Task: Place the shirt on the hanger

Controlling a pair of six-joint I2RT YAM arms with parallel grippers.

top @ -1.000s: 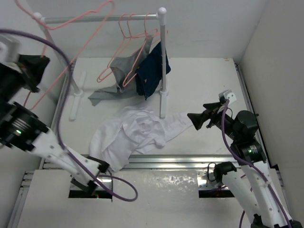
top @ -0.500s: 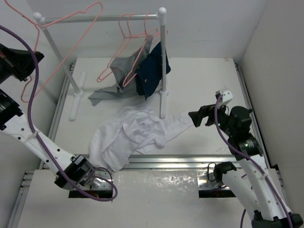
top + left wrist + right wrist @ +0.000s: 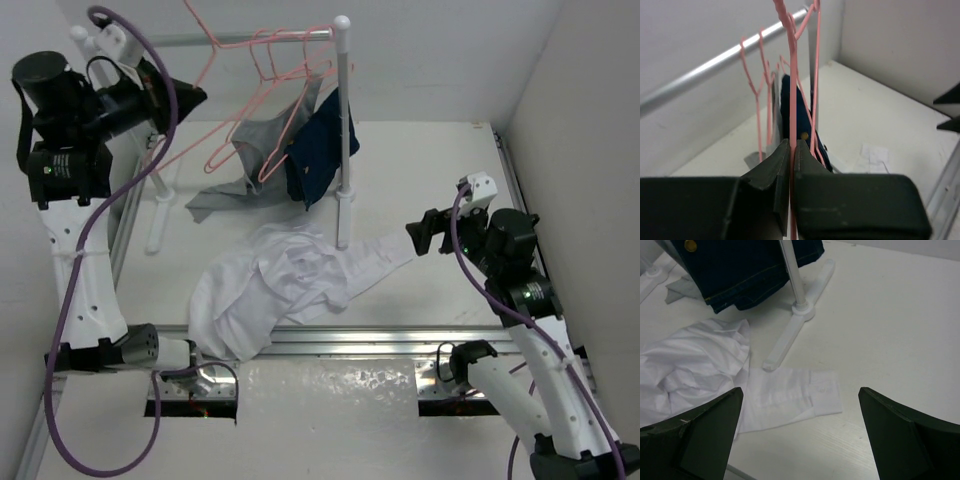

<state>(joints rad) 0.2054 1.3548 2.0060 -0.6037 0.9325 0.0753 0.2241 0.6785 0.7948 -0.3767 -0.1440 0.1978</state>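
Observation:
The white shirt (image 3: pixel 280 285) lies crumpled on the table, one sleeve stretched out to the right; the right wrist view shows that sleeve and its cuff (image 3: pixel 790 397). My left gripper (image 3: pixel 188 97) is raised at the upper left, near the rack rail, and is shut on a salmon-pink wire hanger (image 3: pixel 213 42). In the left wrist view the wire (image 3: pixel 791 75) runs up from between the closed jaws (image 3: pixel 791 146). My right gripper (image 3: pixel 425 232) is open and empty high above the sleeve's cuff, its fingers spread wide either side of it (image 3: pixel 800 390).
A white clothes rack with rail (image 3: pixel 250 38) and post (image 3: pixel 343 130) stands at the back. It carries more pink hangers (image 3: pixel 275 60), a grey garment (image 3: pixel 235 170) and a navy garment (image 3: pixel 320 150). The rack's foot (image 3: pixel 795 330) lies by the sleeve. Walls enclose the table.
My left arm has swung to the right, carrying the hanger from the left edge towards the rack rail. My right gripper has shifted slightly right above the cuff.

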